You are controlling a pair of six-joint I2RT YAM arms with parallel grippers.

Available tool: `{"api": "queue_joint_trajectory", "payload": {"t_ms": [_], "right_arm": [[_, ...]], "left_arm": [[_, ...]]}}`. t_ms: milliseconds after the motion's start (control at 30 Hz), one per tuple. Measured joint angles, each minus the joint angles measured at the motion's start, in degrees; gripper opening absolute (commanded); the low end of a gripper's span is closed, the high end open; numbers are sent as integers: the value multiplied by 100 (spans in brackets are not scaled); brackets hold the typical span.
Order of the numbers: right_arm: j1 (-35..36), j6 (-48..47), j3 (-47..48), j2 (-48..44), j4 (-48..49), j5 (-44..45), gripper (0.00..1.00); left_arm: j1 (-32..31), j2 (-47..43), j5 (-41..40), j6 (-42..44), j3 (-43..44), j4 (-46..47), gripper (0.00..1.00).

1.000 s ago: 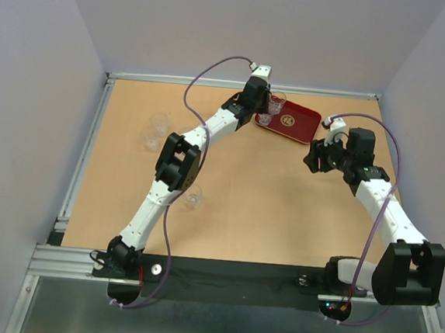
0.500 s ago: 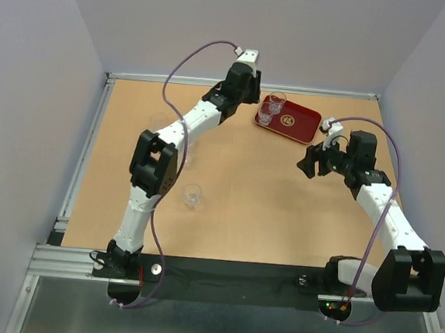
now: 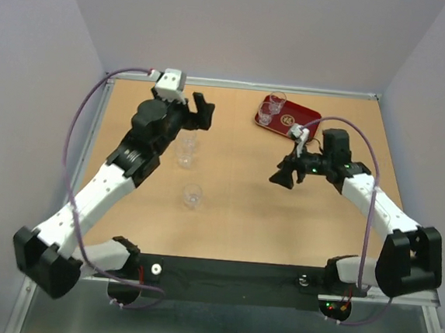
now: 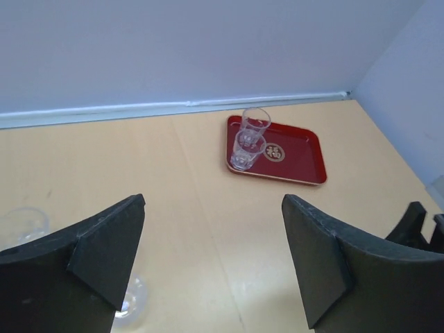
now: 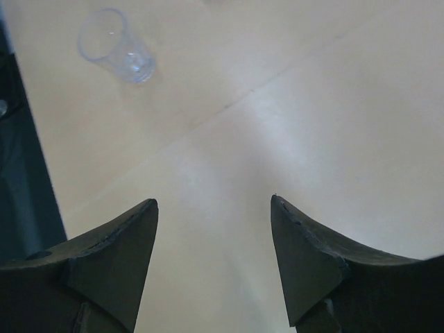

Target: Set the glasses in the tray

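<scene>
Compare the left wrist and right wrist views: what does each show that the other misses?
Only left wrist: the tray holding two glasses, plus two more glasses on the table at lower left. Only right wrist: a lone glass near the dark strip at the table's edge. Both: bare tan table and open, empty jaws of the left gripper and right gripper respectively.

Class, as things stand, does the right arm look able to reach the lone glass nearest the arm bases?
Probably yes: its open claw hovers over bare table, and nothing stands between it and that glass.
</scene>
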Motion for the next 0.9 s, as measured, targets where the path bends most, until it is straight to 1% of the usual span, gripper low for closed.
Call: {"api": "queue_joint_trajectory", "payload": {"t_ms": [67,100,133,200,233,300,433,467,533,700,733,800,900], "right_arm": [[494,37,291,361,-138,103,72],[861,103,544,656,-162,219,72],[1036,125,675,800,-188,273,73],[1652,273,1078,1228,-260,597,75],[1893,348,1250,1419,-269,769,78],[2404,529,1641,1851,-289,1106,80],[3187,1019,2382,2671,-348,1749,81],[3248,1088,2459,2754,-358,1797,81],[3471,1353,2889,3180,-376,2175,81],[3762,1709,3353,3764,-378,2752,79],[3797,1788,3399,3849,-382,2863,77],[3860,1880,3497,3995,-426,3034,75],[3943,1947,3646,4151,-476,3222,69]], "left_arm": [[46,-774,-107,57,-599,-44,95],[66,-1165,-188,90,-876,9,95],[74,-1556,-295,131,-1202,-2,95],[87,-2284,-527,214,-1766,-39,96],[92,-2583,-632,260,-2015,-96,97],[92,-3167,-903,341,-2485,-199,98],[98,-4006,-1353,496,-3060,-273,99],[98,-4089,-1440,529,-3101,-282,99],[101,-4155,-1620,610,-3121,-267,99],[103,-4201,-1858,667,-3121,-240,98],[103,-4218,-1867,667,-3123,-243,98],[103,-4260,-1871,667,-3123,-238,98],[103,-4295,-1891,686,-3123,-225,98]]}}
